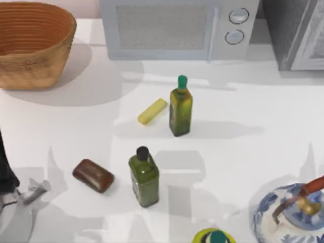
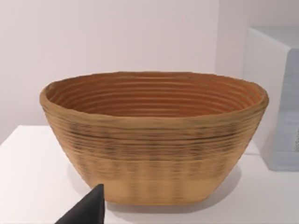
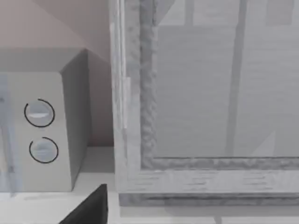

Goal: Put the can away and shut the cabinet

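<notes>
Cabinet (image 1: pixel 296 33) and microwave (image 1: pixel 172 28) are seen side by side along the far edge of the table (image 1: pixel 253 152), the cabinet in the far right corner and the microwave just to its left. In the right wrist view the cabinet's pale framed door (image 3: pixel 210 93) is faced at close range, with the microwave's two round knobs (image 3: pixel 41 130) beside it. Whether the door is fully closed cannot be told.

A woven basket (image 1: pixel 30 45) is placed in the far left corner. One green bottle (image 1: pixel 180 109) is stood upright near the middle of the table, with a yellow bar (image 1: pixel 152 111) laid just to its left. A second green bottle (image 1: pixel 144 177) is stood nearer the front, and a brown bar (image 1: pixel 93 175) is laid to its left, apart from it. A blue and white teapot (image 1: pixel 288 215) is set at the front right, and a yellow-green round object with a teal cap (image 1: pixel 215 236) is cut off by the front edge.

The left arm (image 1: pixel 5 169) is parked at the table's left edge. A dark tip of the left gripper (image 2: pixel 86 210) is seen in the left wrist view, pointed at the basket; whether it is open or closed cannot be told, and nothing is seen held. A dark tip of the right gripper (image 3: pixel 91 207) is seen before the cabinet door; its state likewise cannot be told.
</notes>
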